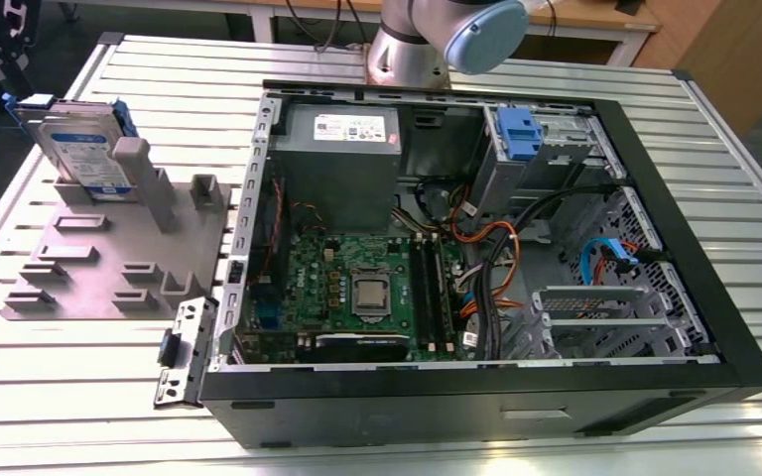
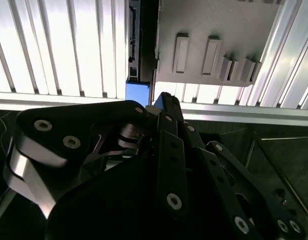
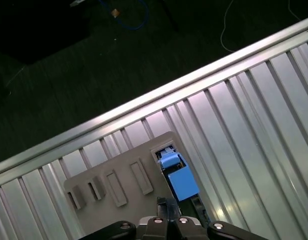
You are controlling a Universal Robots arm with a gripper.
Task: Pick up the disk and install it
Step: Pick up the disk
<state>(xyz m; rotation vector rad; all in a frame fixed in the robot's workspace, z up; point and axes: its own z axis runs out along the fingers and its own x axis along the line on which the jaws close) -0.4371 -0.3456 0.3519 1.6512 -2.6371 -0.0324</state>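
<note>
One disk (image 1: 83, 149) is standing upright in one fixture (image 1: 103, 268), on the exterior view's left of one case (image 1: 698, 297). The end effector (image 3: 165, 207) is hovering above the disk; it is fully shut.

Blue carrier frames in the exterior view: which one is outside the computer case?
The one on the disk, standing on the grey fixture plate at the exterior view's left. The other frame sits inside the case.

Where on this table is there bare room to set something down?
In the exterior view, bare slats of the table lie between the fixture plate and the near edge, and beside the computer case on the exterior view's right. Crowded: the plate with its posts and the standing disk, and the case's inside.
</note>
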